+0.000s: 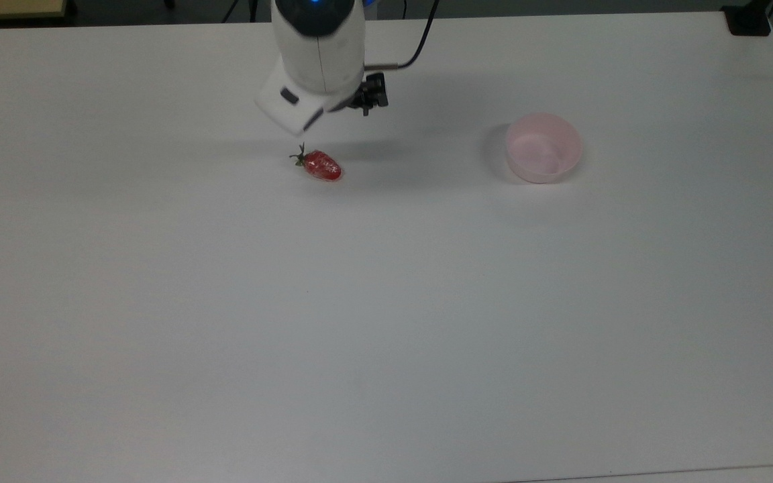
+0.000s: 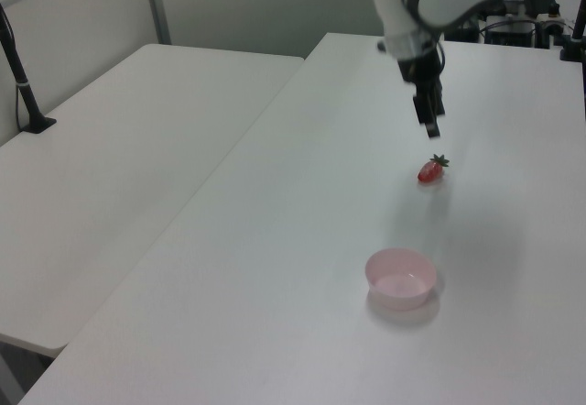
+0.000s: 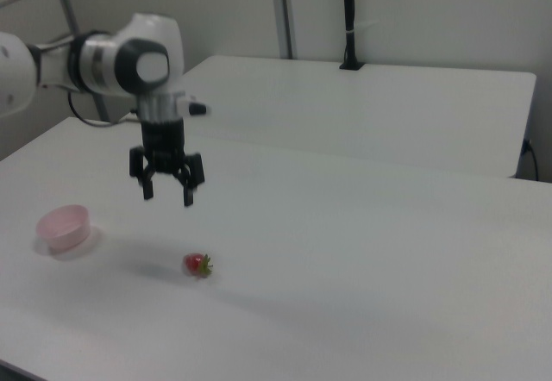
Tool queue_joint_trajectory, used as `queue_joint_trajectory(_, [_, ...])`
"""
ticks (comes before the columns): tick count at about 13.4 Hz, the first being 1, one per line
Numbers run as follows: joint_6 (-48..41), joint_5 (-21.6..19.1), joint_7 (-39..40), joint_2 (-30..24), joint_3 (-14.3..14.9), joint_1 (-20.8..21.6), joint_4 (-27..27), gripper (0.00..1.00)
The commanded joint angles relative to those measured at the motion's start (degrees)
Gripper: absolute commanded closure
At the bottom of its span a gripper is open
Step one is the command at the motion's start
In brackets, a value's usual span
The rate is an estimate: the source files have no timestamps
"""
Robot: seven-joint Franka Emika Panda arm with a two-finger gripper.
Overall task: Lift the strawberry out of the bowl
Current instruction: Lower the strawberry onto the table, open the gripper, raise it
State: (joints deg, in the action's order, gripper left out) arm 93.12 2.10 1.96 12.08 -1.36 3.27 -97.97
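Strawberry, small glossy red toy [image 1: 321, 165], lay on white table [image 1: 386, 302], well apart from pale pink round plastic bowl [image 1: 543, 147]. Your gripper [image 3: 167, 196] hung empty above it, jaws spread; berry's long axis ran diagonal in top view.

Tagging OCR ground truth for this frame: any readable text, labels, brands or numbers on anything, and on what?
None: no readable words, labels, brands or numbers.
The strawberry, lying on the white table: no print.
The pink bowl: plain, no marking.
The arm's white casing above the gripper, fingers apart: a small dark patch, with no readable characters.
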Motion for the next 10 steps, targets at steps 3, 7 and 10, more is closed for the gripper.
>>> queue_joint_trajectory(3, [1.72, 4.31, -1.96, -11.81, -0.14, -3.97, -1.44, 0.00])
queue_joint_trajectory(7, [2.07, 4.40, -2.57, -13.58, -0.14, -5.38, -2.23, 0.00])
queue_joint_trajectory(10, [2.24, 4.40, -2.58, -13.49, 0.30, -5.38, -1.97, 0.00])
